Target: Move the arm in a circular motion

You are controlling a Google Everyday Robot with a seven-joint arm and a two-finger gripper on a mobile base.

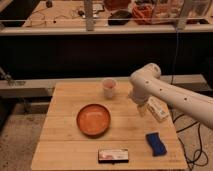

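The gripper (pixel 141 107) hung just below the elbow-like joint of the arm (pixel 170 92), over the right part of the wooden table (pixel 65 130), to the right of the orange bowl (pixel 93 119). Only a pale, tapering stub of it showed, merging with the box behind it, so I could not tell how far its fingers were parted or whether they had hold of anything.

The arm was white, built of thick, smooth, rounded tubes. A bulbous joint sat at its highest point, up and to the right of the bowl, and a long segment ran from there down toward the right edge of the view, where it was cut off. Small dark dots marked its surface.

The bowl was round and shallow, with a glossy orange inside, and sat near the middle of the table. Behind it and a little to the right stood a small pale pink cup (pixel 109 88). A light, oblong box (pixel 157 108) lay right of the bowl, partly hidden by the arm. A blue, soft-looking rectangular sponge (pixel 156 143) lay toward the front right, and a flat dark packet (pixel 113 155) with a pale label lay directly in front of the bowl, near the table's front edge. The tabletop was light planked wood with visible seams.
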